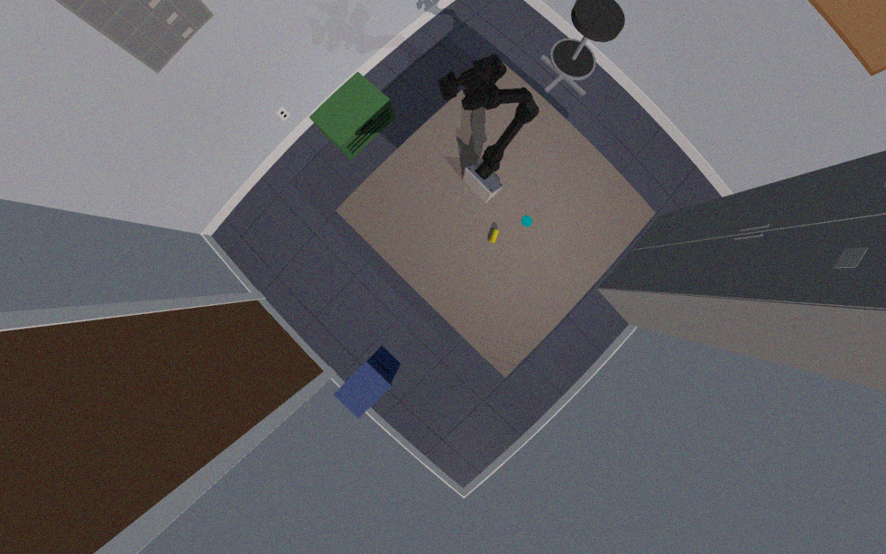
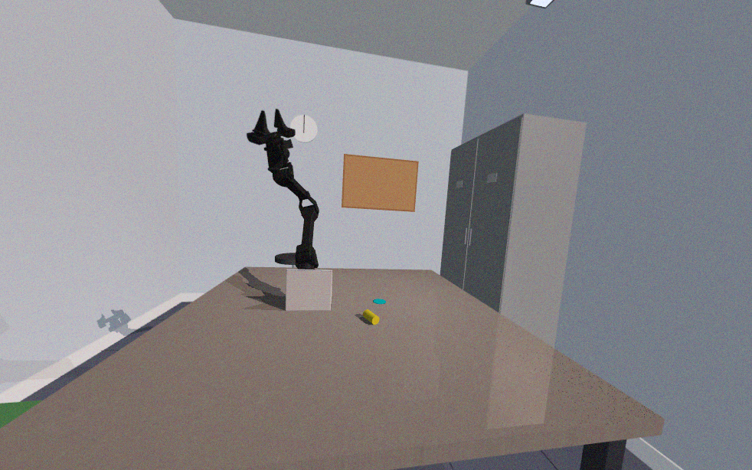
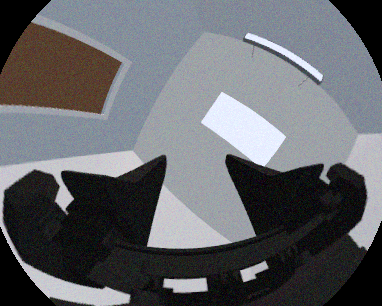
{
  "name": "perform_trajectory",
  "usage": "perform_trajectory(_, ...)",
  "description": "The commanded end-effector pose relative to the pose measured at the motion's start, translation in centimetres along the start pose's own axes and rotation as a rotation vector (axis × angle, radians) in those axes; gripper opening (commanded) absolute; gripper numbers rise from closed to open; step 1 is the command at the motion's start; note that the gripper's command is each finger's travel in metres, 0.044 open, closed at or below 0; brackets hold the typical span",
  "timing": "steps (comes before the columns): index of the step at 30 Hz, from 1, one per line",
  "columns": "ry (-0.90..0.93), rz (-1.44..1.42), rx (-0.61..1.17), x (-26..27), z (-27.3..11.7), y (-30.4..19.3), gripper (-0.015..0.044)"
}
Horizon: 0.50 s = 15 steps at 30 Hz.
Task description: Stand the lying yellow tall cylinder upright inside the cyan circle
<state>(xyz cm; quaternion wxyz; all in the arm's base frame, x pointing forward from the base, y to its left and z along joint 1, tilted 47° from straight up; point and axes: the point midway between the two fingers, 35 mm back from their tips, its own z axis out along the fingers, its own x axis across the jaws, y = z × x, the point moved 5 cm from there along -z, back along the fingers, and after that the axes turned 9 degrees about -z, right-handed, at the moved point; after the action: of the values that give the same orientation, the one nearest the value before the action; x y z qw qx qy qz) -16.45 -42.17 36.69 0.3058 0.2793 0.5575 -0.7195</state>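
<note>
The yellow cylinder [image 1: 493, 235] [image 2: 371, 317] lies on its side on the brown table [image 1: 502, 309] [image 2: 308, 396]. The flat cyan circle [image 1: 527, 220] [image 2: 379, 301] lies a short way from it, to its upper right in the top view, with nothing on it. My gripper [image 2: 269, 110] [image 3: 196, 158] is open and empty, high above the table and far from the cylinder. Its fingers point up in the exterior view. The wrist view shows ceiling and walls between and beyond the fingers, and neither the cylinder nor the circle.
The arm stands on a pale box [image 1: 477, 185] [image 2: 308, 290] on the table, close to the cylinder and circle. A stool [image 1: 598, 18] and a green cabinet [image 1: 350, 110] stand beside the table. A tall grey cabinet [image 2: 542, 233] stands at the right in the exterior view.
</note>
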Motion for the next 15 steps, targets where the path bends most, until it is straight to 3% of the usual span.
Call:
perform_trajectory(1,0.034,0.116,-0.083,0.7,1.0,2.6,0.0309)
perform_trajectory(15,0.252,0.549,-0.384,2.6,3.2,13.9,0.0309)
